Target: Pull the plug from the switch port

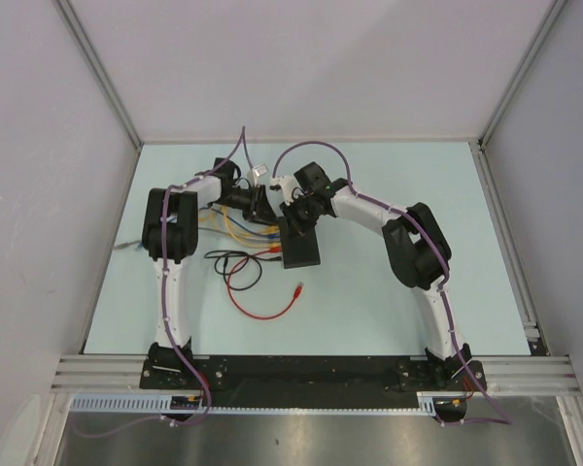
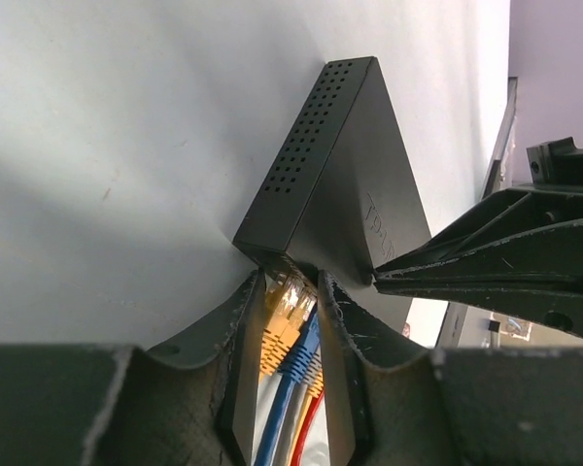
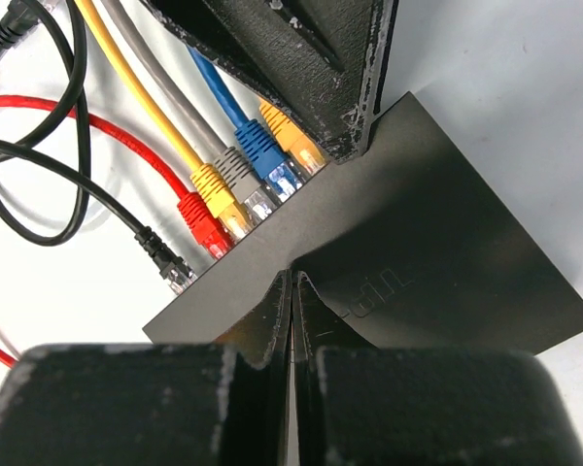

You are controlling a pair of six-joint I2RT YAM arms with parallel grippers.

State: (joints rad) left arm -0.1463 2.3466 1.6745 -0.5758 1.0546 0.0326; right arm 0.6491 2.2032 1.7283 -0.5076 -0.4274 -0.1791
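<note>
Left wrist view: the left hand [image 2: 290, 291] straddles a cluster of Ethernet plugs [image 2: 282, 313] where they enter the network switch [image 2: 345, 184]. Its fingers are parted around yellow, blue and orange connectors, and whether they pinch any of them cannot be told. The one switch, a flat matte-black box, lies on the pale counter [image 2: 97, 146] between the two arms. The switch port [image 3: 272, 199] is in the edge that faces the left hand.

The right wrist view shows six plugs in that row: black, red, yellow, grey, blue and orange. In the top external view, the other end of the red cable [image 1: 262, 313] lies loose on the counter with its plug free.

To the right, the right hand [image 3: 291, 286], clenched and empty, bears its fingertips down on the switch's lid, apparently bracing it.

The plugs look small, hard and smooth, probably latched by a thin clip, while their cables are limp. The best hold is likely on the stiff plug body close to the port, not on the cord. The box seems light enough to slide if left unbraced.
</note>
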